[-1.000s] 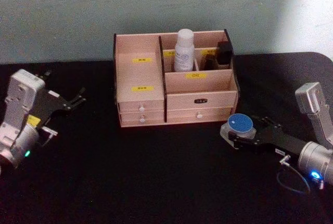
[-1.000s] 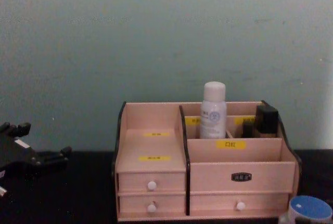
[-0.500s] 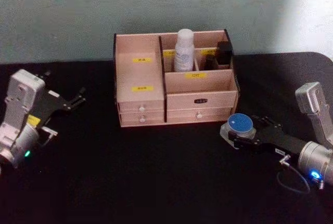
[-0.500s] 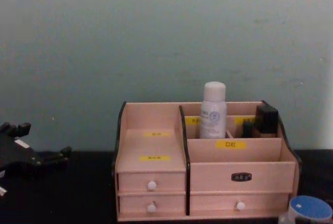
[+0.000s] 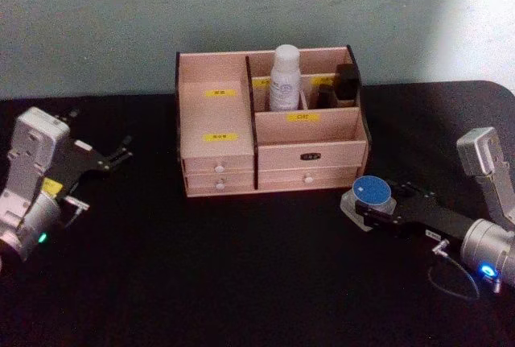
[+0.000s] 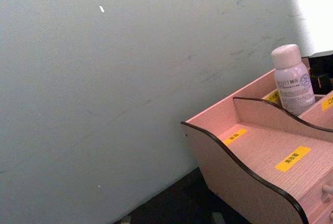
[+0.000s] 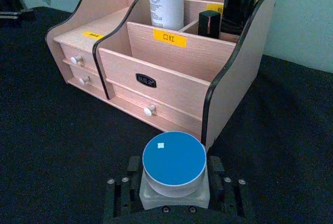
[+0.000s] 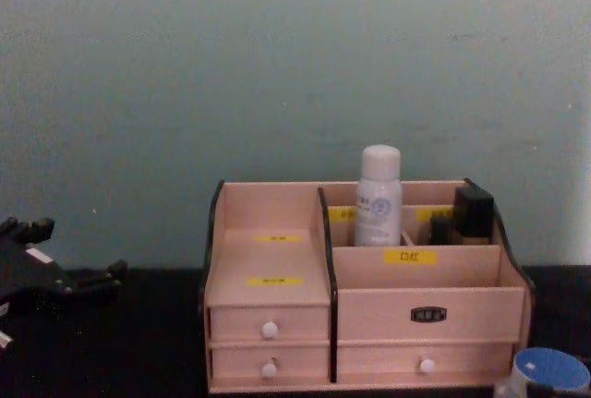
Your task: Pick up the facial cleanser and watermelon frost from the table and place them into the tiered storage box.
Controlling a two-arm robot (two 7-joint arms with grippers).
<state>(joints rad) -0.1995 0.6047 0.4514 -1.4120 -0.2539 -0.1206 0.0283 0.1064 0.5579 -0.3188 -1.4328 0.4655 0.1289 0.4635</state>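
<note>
Right gripper (image 5: 370, 200) is closing on the squat clear jar of watermelon frost with the flat blue lid (image 7: 174, 162), low over the black surface (image 5: 241, 266) just off the front right corner of the pinkish wooden tiered storage box (image 5: 229, 150). I can't tell whether the jar has cleared the surface yet. The pads sit on either side of the clear body, below the lid, and that's where I want them. A grip on the lid itself could twist it loose. It looks like glass, so I'd expect it to be stiff, slick and a bit heavy for its size, and it needs a firm squeeze and a gentle set-down. The tall white facial cleanser bottle (image 5: 285, 77) stands upright in a rear compartment, beside the small dark bottles (image 5: 346, 81). The wide front compartment looks free for the jar. Left gripper (image 5: 98, 178) is parked far left.
</note>
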